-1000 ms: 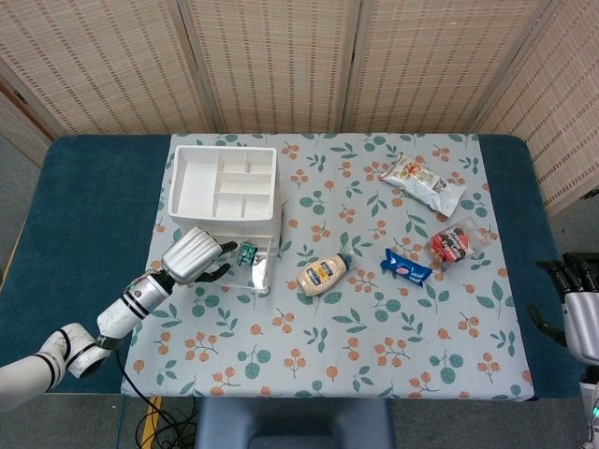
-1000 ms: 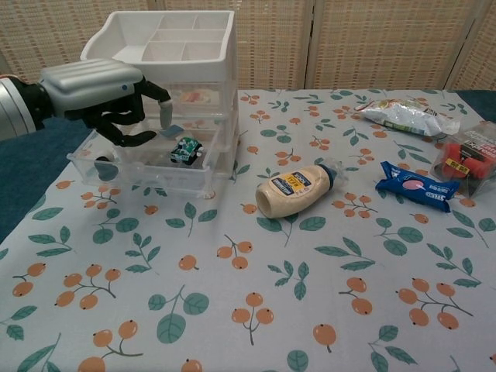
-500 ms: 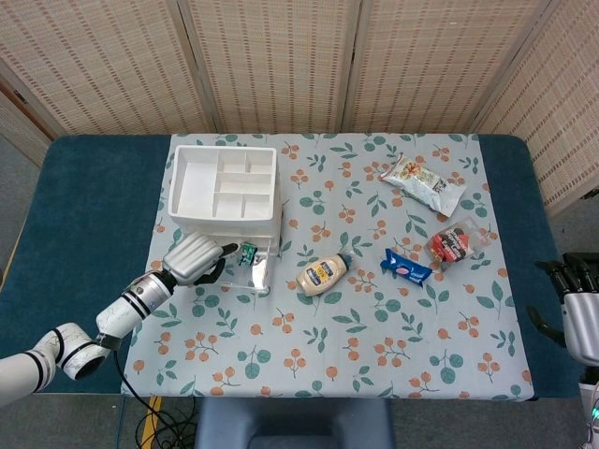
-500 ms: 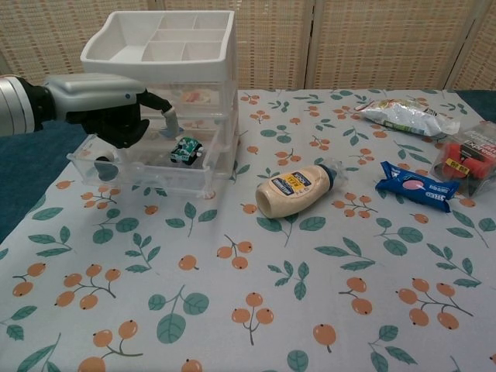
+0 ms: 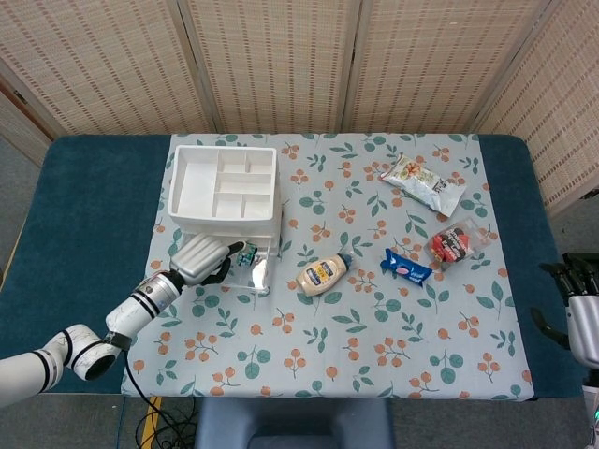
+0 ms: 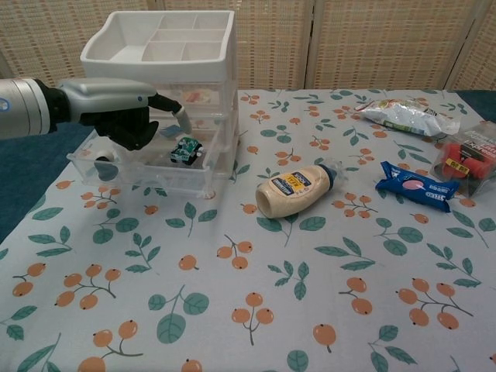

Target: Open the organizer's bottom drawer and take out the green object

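The bottom drawer [image 6: 147, 172] of the organizer [image 6: 167, 46] is standing pulled out, open from above, but the left hand [image 6: 128, 116] is hanging over its left part. The green object [image 6: 184, 149] is lying in the right part, just beside the fingers [image 6: 180, 114], with the upper drawers close behind it. The mayonnaise bottle [image 6: 296, 188] is lying apart to the right, leaving bare desk [image 6: 232, 310] in front. The right hand [image 5: 578, 313] is staying far off at the desk's right edge
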`<action>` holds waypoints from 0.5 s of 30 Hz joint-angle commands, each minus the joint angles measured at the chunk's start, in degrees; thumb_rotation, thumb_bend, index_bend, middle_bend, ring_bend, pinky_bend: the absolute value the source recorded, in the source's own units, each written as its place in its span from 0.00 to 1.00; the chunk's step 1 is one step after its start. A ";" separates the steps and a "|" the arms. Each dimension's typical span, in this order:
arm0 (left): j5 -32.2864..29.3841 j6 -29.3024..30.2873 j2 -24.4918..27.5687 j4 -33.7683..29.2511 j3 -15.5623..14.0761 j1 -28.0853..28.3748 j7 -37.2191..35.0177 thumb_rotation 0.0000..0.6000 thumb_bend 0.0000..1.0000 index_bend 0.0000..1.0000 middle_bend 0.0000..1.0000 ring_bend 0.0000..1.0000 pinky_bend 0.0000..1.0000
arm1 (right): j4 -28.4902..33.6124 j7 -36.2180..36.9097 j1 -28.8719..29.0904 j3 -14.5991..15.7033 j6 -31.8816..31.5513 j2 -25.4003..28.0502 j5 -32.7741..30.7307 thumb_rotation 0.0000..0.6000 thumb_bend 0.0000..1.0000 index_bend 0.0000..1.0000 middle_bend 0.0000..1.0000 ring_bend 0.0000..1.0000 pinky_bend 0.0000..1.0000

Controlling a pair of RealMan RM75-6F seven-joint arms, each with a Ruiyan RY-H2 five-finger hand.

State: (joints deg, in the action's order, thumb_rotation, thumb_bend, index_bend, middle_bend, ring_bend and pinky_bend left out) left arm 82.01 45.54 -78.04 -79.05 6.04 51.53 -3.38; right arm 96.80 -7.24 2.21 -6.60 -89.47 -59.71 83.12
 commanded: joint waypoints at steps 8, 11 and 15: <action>-2.03 -1.67 -1.35 -0.31 0.57 1.02 1.34 1.00 0.78 0.25 1.00 1.00 1.00 | -0.50 0.43 -0.05 0.02 0.19 -0.16 -0.13 1.00 0.29 0.20 0.27 0.16 0.25; -3.02 -2.28 -1.78 0.20 0.67 1.21 1.96 1.00 0.78 0.25 1.00 1.00 1.00 | -0.63 0.61 -0.18 0.01 0.08 -0.13 -0.20 1.00 0.29 0.20 0.27 0.16 0.25; -3.98 -2.73 -2.16 0.49 0.67 1.26 2.52 1.00 0.78 0.25 1.00 1.00 1.00 | -0.74 0.65 -0.26 0.02 0.16 -0.14 -0.40 1.00 0.29 0.20 0.27 0.16 0.25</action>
State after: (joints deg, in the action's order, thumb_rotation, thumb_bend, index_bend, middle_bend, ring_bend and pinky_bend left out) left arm 78.11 42.90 -80.13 -78.62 6.73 52.77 -0.95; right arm 96.06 -6.59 1.95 -6.58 -89.31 -59.85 82.72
